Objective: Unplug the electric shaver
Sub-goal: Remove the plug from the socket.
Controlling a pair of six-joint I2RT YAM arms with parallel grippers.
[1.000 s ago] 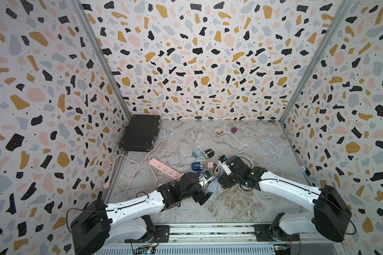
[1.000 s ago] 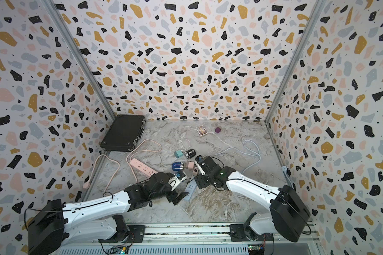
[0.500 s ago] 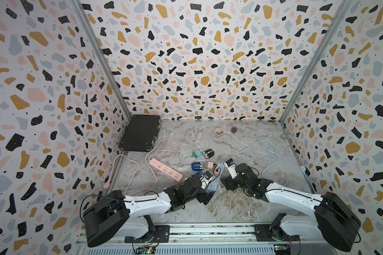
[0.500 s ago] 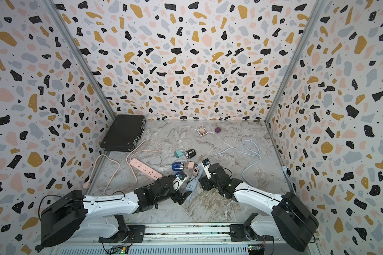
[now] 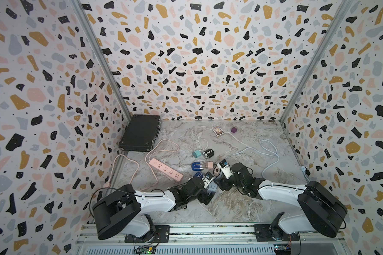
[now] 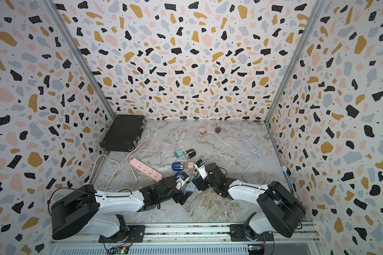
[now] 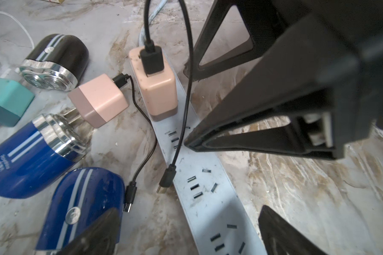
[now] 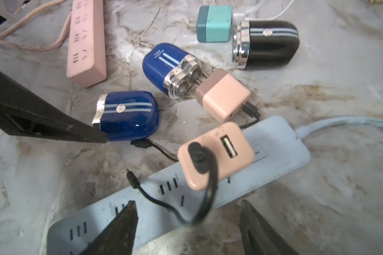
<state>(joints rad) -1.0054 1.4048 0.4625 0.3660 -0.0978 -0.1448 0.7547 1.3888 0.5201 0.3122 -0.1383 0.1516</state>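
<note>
Your left hand [image 7: 190, 209] stands open, one finger [image 8: 53, 119] just beside the nearer blue capsule-shaped shaver [image 7: 82, 203] on the bench [image 7: 296, 187], and your right hand [image 8: 188, 202] hangs open over the pale blue power strip [image 8: 279, 150]. The thin black cable [image 7: 130, 189] by the shaver ends loose, but a pink charger is still plugged into the strip; next, close your right hand on it and pull it out. The black hard case [image 5: 139, 132] at the back is shut, contents hidden.

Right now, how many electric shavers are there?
3: nearer blue shaver by the pale power strip, farther blue shaver by the loose pink charger, black shaver by the teal charger. More may be hidden.
</note>
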